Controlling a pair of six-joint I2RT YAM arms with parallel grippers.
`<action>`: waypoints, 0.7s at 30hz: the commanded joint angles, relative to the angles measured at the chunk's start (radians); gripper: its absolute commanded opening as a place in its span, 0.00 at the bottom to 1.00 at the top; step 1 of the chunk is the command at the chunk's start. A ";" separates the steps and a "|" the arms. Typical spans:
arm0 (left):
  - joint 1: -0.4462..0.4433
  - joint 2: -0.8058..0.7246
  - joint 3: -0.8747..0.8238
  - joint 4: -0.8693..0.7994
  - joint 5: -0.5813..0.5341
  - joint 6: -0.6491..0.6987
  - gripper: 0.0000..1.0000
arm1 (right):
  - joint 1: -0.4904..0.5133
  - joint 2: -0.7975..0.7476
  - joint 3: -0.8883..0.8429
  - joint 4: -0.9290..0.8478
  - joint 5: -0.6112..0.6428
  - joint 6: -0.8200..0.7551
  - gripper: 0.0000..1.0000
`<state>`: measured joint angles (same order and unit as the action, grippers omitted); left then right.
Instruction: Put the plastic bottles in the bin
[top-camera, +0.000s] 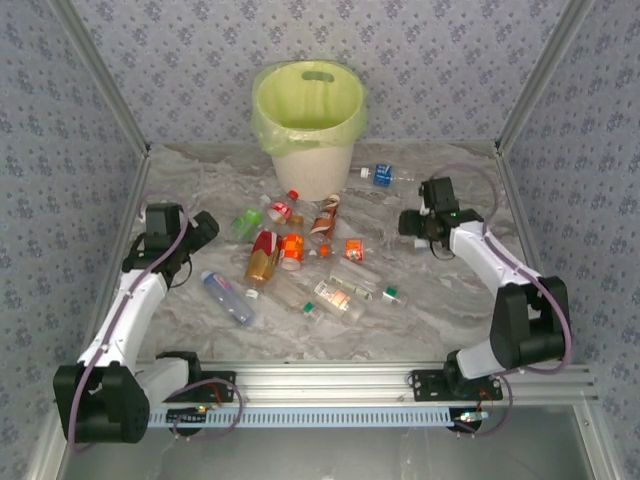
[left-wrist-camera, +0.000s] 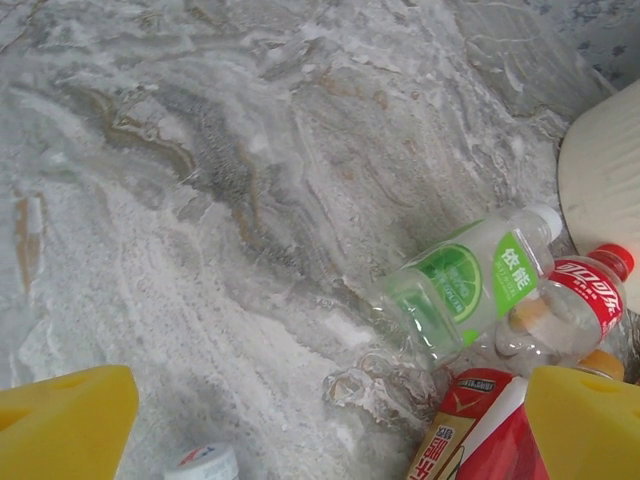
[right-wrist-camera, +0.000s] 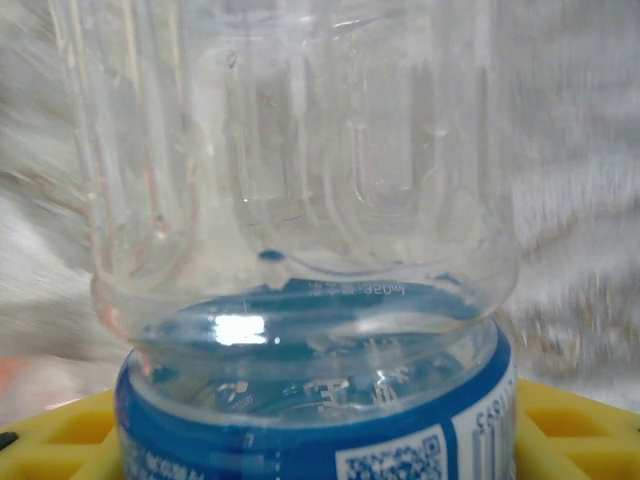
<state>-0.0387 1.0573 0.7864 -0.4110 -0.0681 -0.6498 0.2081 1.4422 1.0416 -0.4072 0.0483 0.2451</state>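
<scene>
Blue-labelled bottle: clear, was pinched at its label by the right jaws, at 3 o'clock of the tabletop. Left jaws: stood spread wide at 9 o'clock, near a green-labelled bottle. Loose bottles: lay heaped at centre. Bin: stood bag-lined at 12 o'clock.

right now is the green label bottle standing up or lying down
Lying on its side: the green-label bottle rests lengthwise on the table, white cap toward the bin.
</scene>
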 joint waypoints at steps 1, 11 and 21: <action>0.011 0.000 0.045 -0.090 -0.009 -0.033 1.00 | 0.038 -0.040 0.170 0.073 -0.101 -0.069 0.58; 0.019 -0.002 0.046 -0.259 -0.006 -0.119 0.99 | 0.140 0.188 0.669 0.169 -0.305 -0.210 0.59; 0.018 0.008 -0.046 -0.300 0.063 -0.176 1.00 | 0.206 0.543 1.099 0.222 -0.303 -0.210 0.61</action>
<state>-0.0261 1.0576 0.7570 -0.6643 -0.0307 -0.7952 0.4015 1.9282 2.0426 -0.2054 -0.2508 0.0399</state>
